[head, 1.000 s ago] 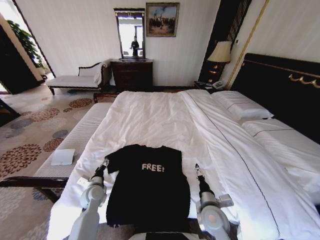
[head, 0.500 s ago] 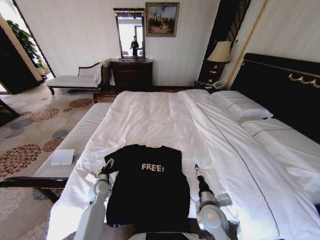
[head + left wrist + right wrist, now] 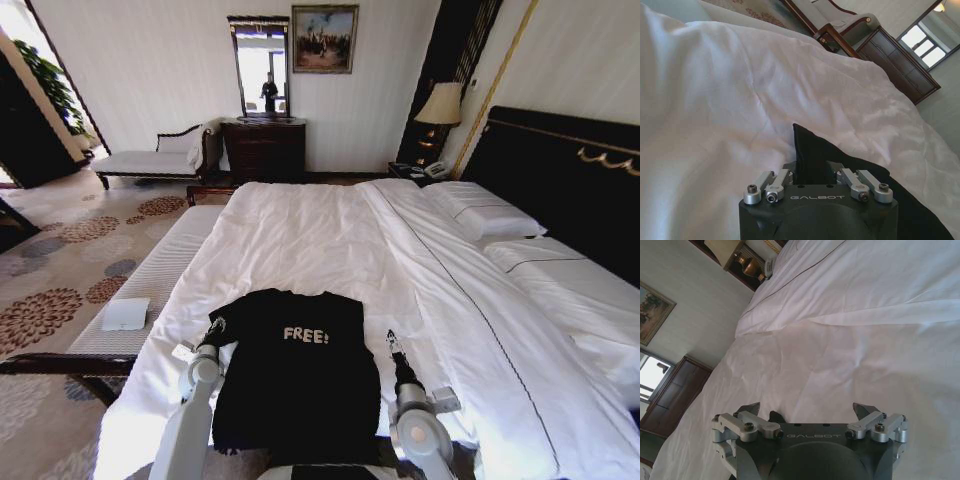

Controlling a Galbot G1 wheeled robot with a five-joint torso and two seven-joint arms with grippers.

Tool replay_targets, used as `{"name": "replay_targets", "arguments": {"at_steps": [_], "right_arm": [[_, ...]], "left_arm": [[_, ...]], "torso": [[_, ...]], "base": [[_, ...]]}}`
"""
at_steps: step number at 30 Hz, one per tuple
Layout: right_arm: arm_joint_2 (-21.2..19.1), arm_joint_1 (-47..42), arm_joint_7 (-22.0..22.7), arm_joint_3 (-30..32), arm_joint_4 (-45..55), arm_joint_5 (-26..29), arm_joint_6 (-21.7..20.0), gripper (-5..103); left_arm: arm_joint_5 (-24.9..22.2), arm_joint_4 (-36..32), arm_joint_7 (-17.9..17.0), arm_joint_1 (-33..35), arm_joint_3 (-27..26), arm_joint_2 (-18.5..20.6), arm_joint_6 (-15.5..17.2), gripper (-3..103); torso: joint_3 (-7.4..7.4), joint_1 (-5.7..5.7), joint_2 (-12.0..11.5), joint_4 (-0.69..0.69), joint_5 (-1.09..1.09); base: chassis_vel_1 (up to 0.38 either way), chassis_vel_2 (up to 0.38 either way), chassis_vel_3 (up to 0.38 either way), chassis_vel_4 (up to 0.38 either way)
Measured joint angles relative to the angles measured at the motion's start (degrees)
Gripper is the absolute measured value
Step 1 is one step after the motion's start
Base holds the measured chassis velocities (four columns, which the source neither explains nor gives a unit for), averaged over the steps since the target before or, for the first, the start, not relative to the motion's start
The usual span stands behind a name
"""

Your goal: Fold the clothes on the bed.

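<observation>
Reaching at the sleeve edge, left pincer (image 3: 217, 327) pinches the limp, light T-shirt (image 3: 296, 375) narrowly; right pincer (image 3: 391, 340) hovers wide beside its far hem, over the bed (image 3: 300, 240).

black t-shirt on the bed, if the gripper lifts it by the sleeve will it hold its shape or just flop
Probably flop: the black T-shirt lies flat and follows the duvet's contours, so it looks soft and thin. Lifted by the sleeve at the left gripper, the rest would likely hang and drag. It seems light, and may slide on the smooth duvet rather than stay put.
</observation>
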Motion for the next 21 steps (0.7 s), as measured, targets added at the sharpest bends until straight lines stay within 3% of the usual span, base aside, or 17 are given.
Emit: {"name": "replay_targets", "arguments": {"at_steps": [2, 7, 8, 16, 21], "right_arm": [[0.00, -0.21, 0.02, 0.05, 0.03, -0.09, 0.00, 100], [0.06, -0.24, 0.13, 0.00, -0.01, -0.50, 0.00, 100], [0.16, -0.24, 0.18, -0.04, -0.02, -0.64, 0.00, 100], [0.30, -0.26, 0.26, -0.35, -0.35, -1.07, 0.00, 100], [0.30, 0.05, 0.35, -0.51, -0.85, -1.28, 0.00, 100]], "left_arm": [[0.06, 0.21, 0.03, 0.21, -0.01, -0.13, 0.00, 23], [0.08, 0.24, 0.11, 0.31, -0.11, -0.20, 0.00, 12], [-0.05, -0.04, 0.15, 0.39, -0.22, -0.16, -0.02, 3], [-0.19, -1.55, 1.14, 1.18, -0.35, 0.49, -0.76, 0], [0.82, -4.71, 4.93, 2.88, 2.14, 1.44, -2.48, 0]], "torso": [[0.00, 0.00, 0.00, 0.00, 0.00], [0.00, 0.00, 0.00, 0.00, 0.00], [0.00, 0.00, 0.00, 0.00, 0.00], [0.00, 0.00, 0.00, 0.00, 0.00], [0.00, 0.00, 0.00, 0.00, 0.00]], "base": [[0.000, 0.000, 0.000, 0.000], [0.000, 0.000, 0.000, 0.000], [0.000, 0.000, 0.000, 0.000], [0.000, 0.000, 0.000, 0.000], [0.000, 0.000, 0.000, 0.000]]}}
